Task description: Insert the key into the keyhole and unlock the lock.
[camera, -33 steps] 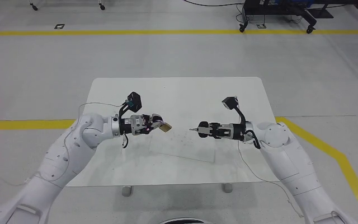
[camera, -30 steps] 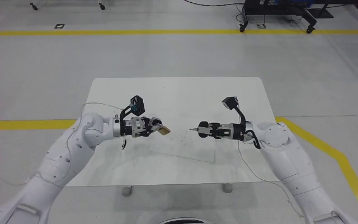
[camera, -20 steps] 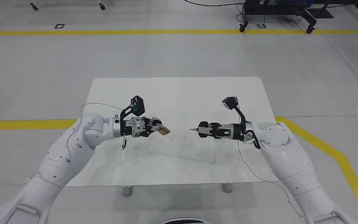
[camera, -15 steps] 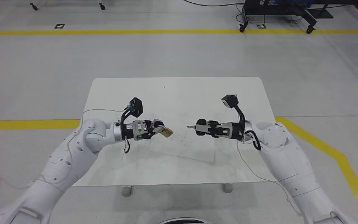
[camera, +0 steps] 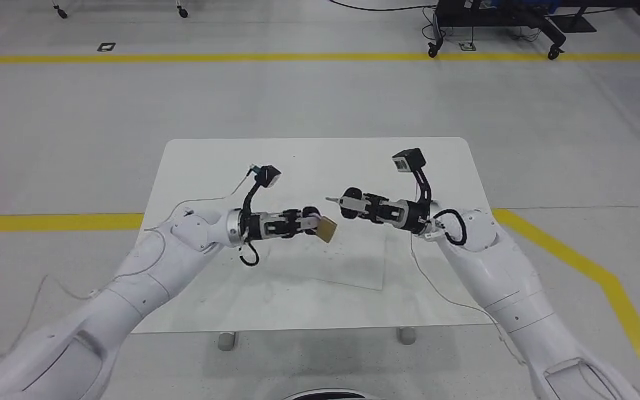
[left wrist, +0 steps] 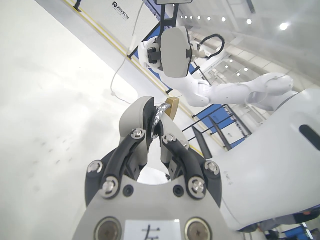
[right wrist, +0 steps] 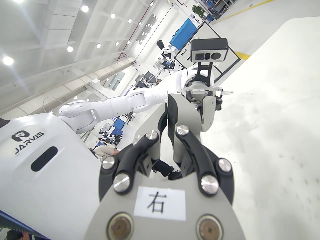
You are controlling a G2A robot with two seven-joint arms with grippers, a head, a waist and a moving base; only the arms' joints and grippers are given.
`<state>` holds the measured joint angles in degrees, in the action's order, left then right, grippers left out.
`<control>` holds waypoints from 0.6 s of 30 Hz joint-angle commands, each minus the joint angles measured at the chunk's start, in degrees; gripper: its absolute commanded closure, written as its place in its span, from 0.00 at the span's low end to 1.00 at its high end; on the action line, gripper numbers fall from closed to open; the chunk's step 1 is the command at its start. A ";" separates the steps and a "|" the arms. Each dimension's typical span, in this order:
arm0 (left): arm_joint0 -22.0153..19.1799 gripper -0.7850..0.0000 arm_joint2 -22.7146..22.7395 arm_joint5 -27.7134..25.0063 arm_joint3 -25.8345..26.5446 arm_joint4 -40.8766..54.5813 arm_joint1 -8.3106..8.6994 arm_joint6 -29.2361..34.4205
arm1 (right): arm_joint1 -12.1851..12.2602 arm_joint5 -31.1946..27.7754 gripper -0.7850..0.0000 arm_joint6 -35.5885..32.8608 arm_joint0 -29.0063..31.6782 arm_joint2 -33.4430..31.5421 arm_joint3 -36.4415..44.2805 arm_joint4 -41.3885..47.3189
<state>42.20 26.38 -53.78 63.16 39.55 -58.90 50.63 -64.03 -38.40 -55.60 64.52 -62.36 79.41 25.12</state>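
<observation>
My left gripper (camera: 308,221) (left wrist: 156,116) is shut on the silver shackle of a brass padlock (camera: 326,229) (left wrist: 173,106) and holds it in the air over the middle of the white table (camera: 420,160). The padlock's body points toward the right arm. My right gripper (camera: 347,201) (right wrist: 190,106) is just beyond and to the right of the padlock, shut on a small key (camera: 338,202) whose tip points at the lock. A short gap separates key and padlock. In the right wrist view the gripper's fingers (right wrist: 172,116) hide most of the key.
The tabletop carries only faint scuff marks (camera: 340,262). Each arm's wrist camera stands on a black bracket (camera: 265,178) (camera: 408,162) above its gripper. Yellow floor lines (camera: 60,222) run past the table on both sides.
Both arms have closed in over the table's middle. The left one carried the padlock to the right; the right one moved the key left and farther back, shrinking the gap.
</observation>
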 commanded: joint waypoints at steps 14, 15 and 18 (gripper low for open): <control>-1.91 1.00 -3.54 1.55 -5.24 6.39 -2.76 1.43 | -0.95 -2.60 1.00 -1.37 -1.42 3.32 -1.24 0.58; -1.59 1.00 -3.49 2.37 -5.22 8.73 -2.89 2.25 | -0.95 -3.26 1.00 -1.22 -1.25 3.21 -1.00 1.00; -0.27 1.00 -2.14 7.93 -5.04 20.55 -3.30 7.81 | -0.80 -5.26 1.00 -1.57 -0.43 2.38 -0.15 2.85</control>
<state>41.41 23.61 -48.49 58.05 54.35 -62.07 55.88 -64.89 -43.04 -57.00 63.80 -59.68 78.99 27.22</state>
